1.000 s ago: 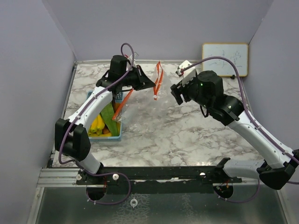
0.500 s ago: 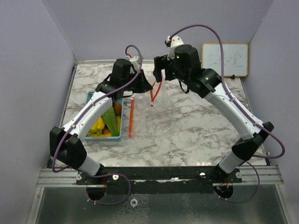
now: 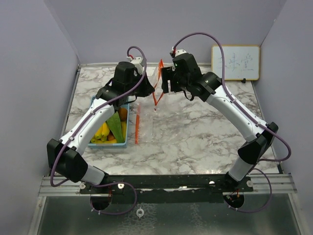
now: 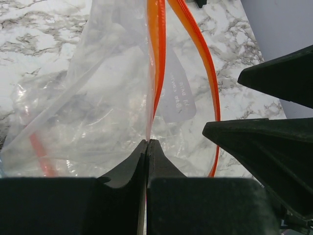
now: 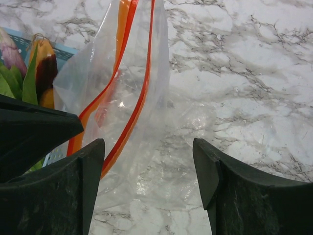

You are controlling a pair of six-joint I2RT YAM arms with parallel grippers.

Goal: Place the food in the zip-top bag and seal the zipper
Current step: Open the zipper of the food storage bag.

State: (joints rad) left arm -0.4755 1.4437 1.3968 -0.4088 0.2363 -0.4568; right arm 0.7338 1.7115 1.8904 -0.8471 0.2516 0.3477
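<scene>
On zip-top bag, unreadable white label

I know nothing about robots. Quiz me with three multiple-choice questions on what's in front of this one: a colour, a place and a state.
1. What colour is the zipper strip on the clear bag?
A blue; B orange; C green.
2. Where is the food?
A in the light-blue basket; B inside the bag; C in the right arm's jaws.
3. How do the left arm's jaws stand?
A wide open; B shut on a banana; C shut on the bag's edge.

Answers:
1 B: the strip shows orange in both wrist views.
2 A: the top view shows the bananas and the green vegetable lying in the basket, left of the bag.
3 C: the left wrist view shows them pressed together with the bag's edge between them.
</scene>
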